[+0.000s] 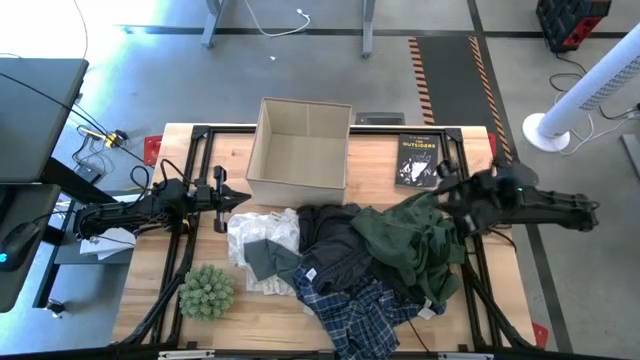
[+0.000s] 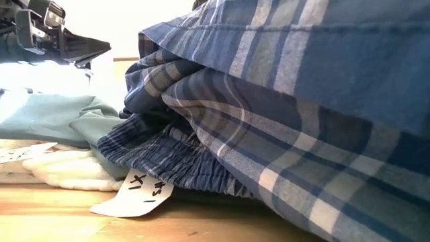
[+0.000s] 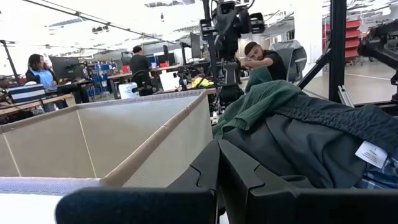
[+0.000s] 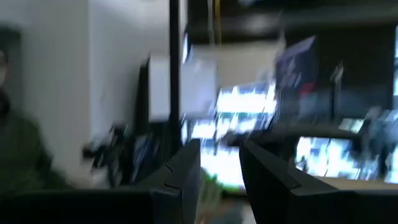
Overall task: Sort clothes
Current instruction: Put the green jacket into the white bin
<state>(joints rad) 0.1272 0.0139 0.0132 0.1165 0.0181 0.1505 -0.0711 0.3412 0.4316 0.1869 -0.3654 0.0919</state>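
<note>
Plaid cloth fills the low view, part of the clothes heaped mid-surface just near of the cardboard box. Book far right, spiky ball near left. Left gripper, fingers clenched, beside the box; right gripper, fingers slightly parted and empty, over the green garment. People work behind.

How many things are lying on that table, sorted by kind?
Garments: 5 (white, grey, black, dark green, blue plaid)
Cardboard box: 1
Black book: 1
Spiky green plant ball: 1
Total: 8
</note>
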